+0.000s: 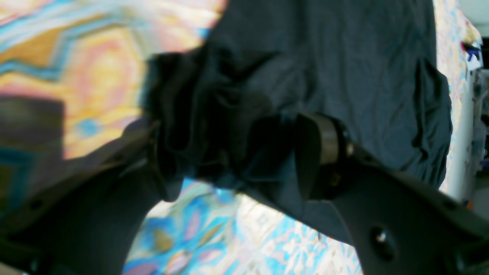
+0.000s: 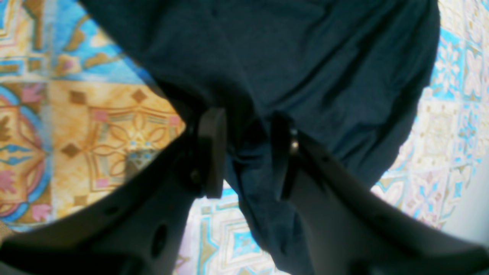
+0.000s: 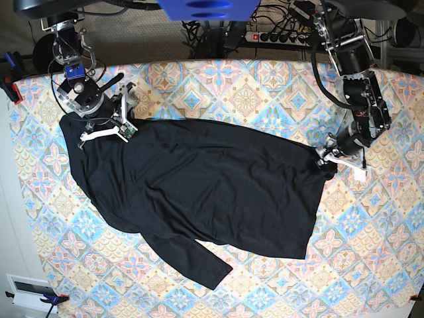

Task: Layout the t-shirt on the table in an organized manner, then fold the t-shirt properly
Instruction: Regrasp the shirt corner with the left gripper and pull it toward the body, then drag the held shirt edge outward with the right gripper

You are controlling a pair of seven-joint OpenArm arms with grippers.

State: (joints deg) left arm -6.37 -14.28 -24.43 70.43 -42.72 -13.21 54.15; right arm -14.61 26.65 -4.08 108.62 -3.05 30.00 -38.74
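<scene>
The black t-shirt (image 3: 199, 185) lies spread across the middle of the table (image 3: 265, 93), one long sleeve (image 3: 199, 262) trailing toward the front edge. My left gripper (image 3: 326, 162) is at the shirt's right end. In the left wrist view its jaws (image 1: 229, 152) stand wide apart, and a loose bunch of the t-shirt (image 1: 344, 68) sits between them. My right gripper (image 3: 122, 129) is at the shirt's far-left corner. The right wrist view shows this gripper (image 2: 247, 149) part open, with a fold of the t-shirt (image 2: 305, 57) loose between its two pads.
A power strip and cables (image 3: 278, 33) run behind the table's back edge. A blue clamp (image 3: 10, 66) sits at the left edge, and a small white device (image 3: 26, 288) lies off the front-left corner. Patterned cloth shows all around the shirt.
</scene>
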